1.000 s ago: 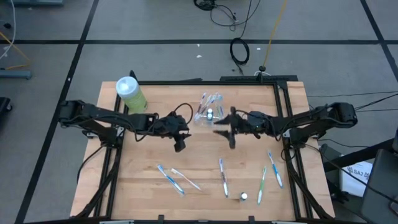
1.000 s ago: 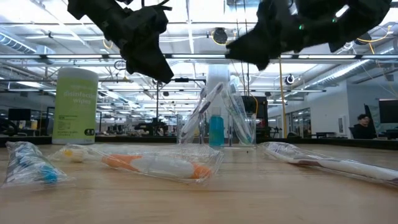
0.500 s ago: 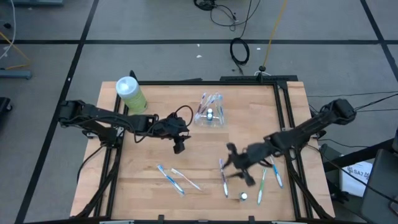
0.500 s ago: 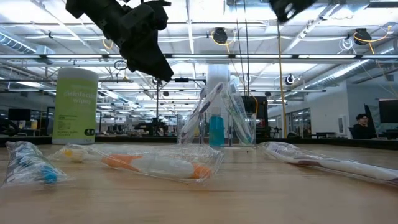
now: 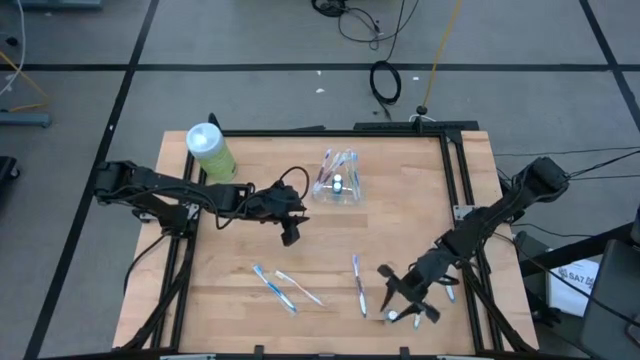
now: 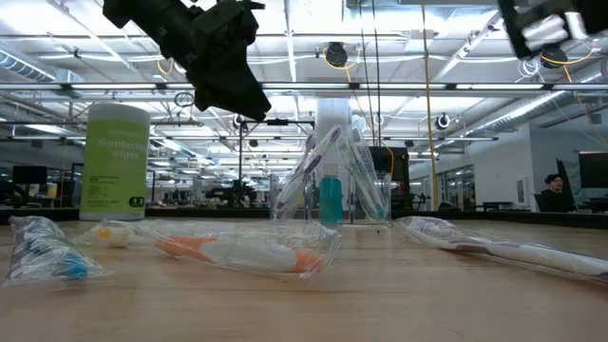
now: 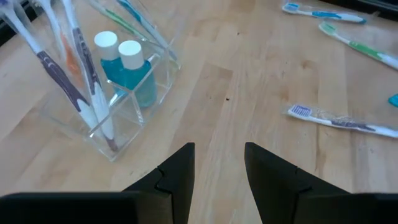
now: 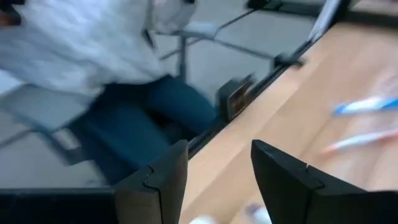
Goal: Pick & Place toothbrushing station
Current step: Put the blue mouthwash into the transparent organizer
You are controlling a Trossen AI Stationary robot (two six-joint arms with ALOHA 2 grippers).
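A clear plastic holder (image 5: 338,180) stands on the far middle of the wooden table, with several toothbrushes and two white-capped blue tubes (image 7: 127,62) in it; it also shows in the low view (image 6: 332,180). Loose toothbrushes lie near the front edge (image 5: 272,288) (image 5: 358,284) (image 5: 443,276). A small white-capped tube (image 5: 392,316) lies at the front right. My left gripper (image 5: 290,236) hovers open and empty, left of the holder (image 7: 112,99). My right gripper (image 5: 403,299) is open and empty above the front right toothbrushes, close to the small tube.
A big light-green bottle (image 5: 210,150) with a white cap stands at the far left corner. Wrapped toothbrushes (image 6: 237,249) lie close to the low camera. A person (image 8: 99,68) sits just beyond the table's near edge. A black frame (image 5: 460,190) rims the table.
My right gripper has swung from beside the holder toward the table's near right edge, coming down over the loose toothbrushes and turning to face the near edge. It stays open and empty.
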